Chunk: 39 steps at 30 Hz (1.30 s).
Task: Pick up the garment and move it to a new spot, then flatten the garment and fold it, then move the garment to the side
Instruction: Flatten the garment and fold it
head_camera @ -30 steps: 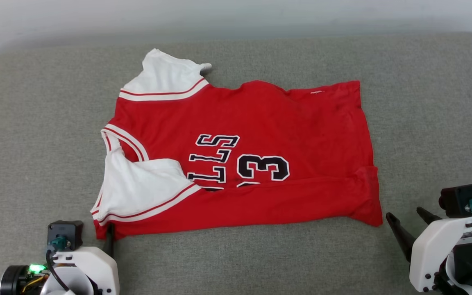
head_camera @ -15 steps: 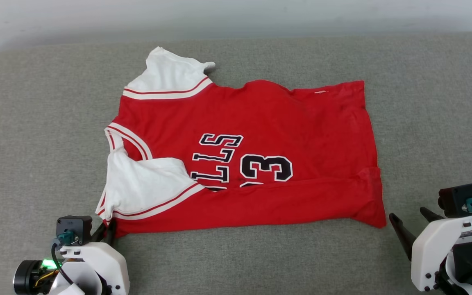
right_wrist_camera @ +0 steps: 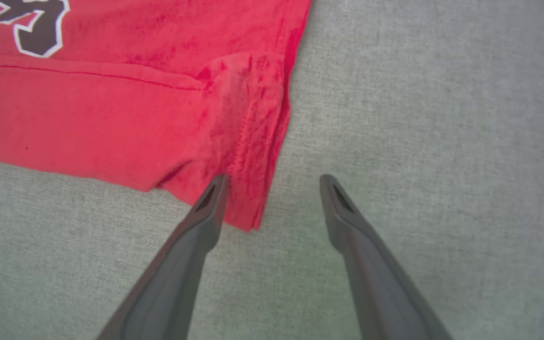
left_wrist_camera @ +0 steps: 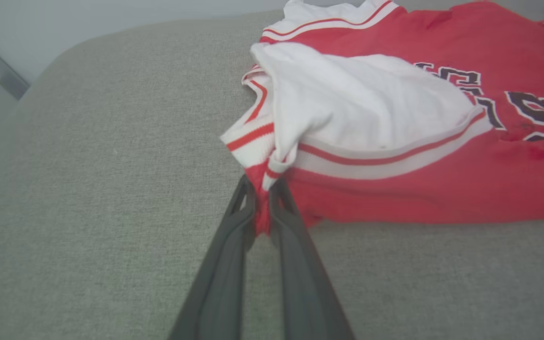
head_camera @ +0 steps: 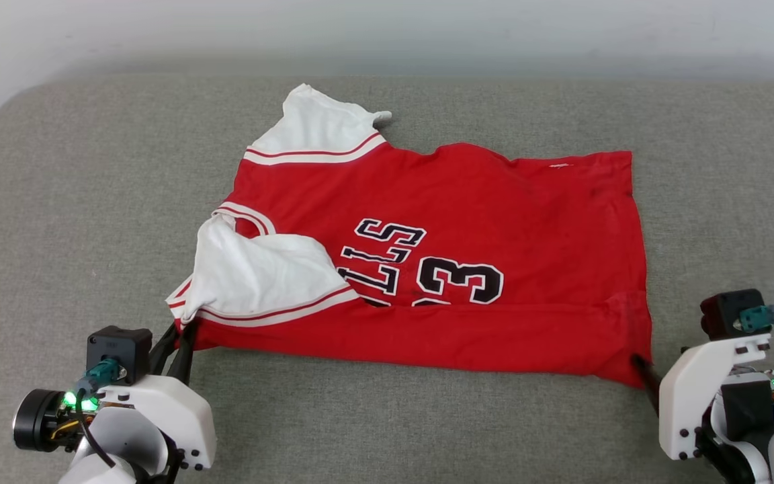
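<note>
Grey surface, shirt long axis 9-to-3.
Left gripper pinches 8 o'clock corner; right gripper wide open at 4 o'clock corner.

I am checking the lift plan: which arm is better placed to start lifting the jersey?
Left. The left gripper is shut on the garment at its sleeve-side corner; the right gripper stands open at the hem corner, holding nothing yet.
</note>
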{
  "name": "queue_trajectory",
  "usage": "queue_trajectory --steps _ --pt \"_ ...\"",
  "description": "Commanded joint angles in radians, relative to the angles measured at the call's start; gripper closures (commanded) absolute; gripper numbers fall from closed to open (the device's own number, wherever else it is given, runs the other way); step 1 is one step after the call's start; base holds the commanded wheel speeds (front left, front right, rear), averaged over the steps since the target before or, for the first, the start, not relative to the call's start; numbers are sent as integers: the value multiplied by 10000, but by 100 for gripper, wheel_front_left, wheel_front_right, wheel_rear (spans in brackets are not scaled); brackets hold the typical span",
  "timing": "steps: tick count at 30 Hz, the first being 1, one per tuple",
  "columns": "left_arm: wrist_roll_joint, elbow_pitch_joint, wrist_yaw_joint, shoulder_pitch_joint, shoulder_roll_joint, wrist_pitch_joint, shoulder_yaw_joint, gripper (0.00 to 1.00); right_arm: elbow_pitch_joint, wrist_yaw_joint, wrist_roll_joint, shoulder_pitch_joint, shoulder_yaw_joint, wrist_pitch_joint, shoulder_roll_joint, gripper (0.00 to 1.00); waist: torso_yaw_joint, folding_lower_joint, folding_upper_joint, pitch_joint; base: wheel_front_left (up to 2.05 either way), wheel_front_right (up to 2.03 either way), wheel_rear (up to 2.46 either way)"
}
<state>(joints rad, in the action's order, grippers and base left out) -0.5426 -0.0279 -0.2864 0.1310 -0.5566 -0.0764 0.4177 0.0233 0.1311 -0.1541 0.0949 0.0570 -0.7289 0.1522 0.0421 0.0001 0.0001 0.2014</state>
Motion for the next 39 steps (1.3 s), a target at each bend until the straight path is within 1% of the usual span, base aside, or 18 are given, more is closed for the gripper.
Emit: queue_trajectory --steps 1,5,13,14,15,16,17,20,25,35,39 --pt "70 155 -64 -33 -70 -26 21 100 -144 -8 100 186 50 -77 -149 0 48 -1 -1 46 0 0 0" --pt "123 426 -116 -22 -95 -57 89 100 -473 -8 356 300 61 -262 -293 0 130 -1 -1 172 0 0 0" --pt "145 508 -94 141 -62 -58 161 100 -1214 -10 809 354 33 -399 -327 0 290 -1 -1 519 0 0 0" --pt "141 484 -86 169 -54 -64 172 100 -1350 -10 855 311 19 -449 -316 4 303 -1 -1 547 0 0 0" --pt "141 460 -73 187 -47 -68 186 100 -1485 -10 875 272 14 -512 -312 58 315 -1 -1 571 0 0 0" --pt "141 460 -73 187 -47 -68 186 100 -1485 -10 875 272 14 -512 -312 58 315 -1 -1 571 0 0 0" --pt "108 401 -45 195 -23 -95 222 100 -1695 -10 861 223 0 -593 -336 100 332 -1 -1 605 0 0 0" --pt "58 261 16 180 -21 -127 273 100 -1834 -14 824 215 52 -550 -338 100 332 -1 -1 572 0 0 0" --pt "-45 32 60 26 -38 -240 346 100 -1834 -19 836 304 301 -387 -149 100 280 -1 -1 354 0 0 0" --pt "-302 -222 117 -524 -201 -518 491 100 -1593 -16 483 139 600 -296 194 100 139 -1 -1 -533 0 0 0" --pt "-371 -185 245 -942 -354 -787 727 100 -1365 -16 353 -156 648 -410 336 100 104 -1 -1 -949 0 0 0"
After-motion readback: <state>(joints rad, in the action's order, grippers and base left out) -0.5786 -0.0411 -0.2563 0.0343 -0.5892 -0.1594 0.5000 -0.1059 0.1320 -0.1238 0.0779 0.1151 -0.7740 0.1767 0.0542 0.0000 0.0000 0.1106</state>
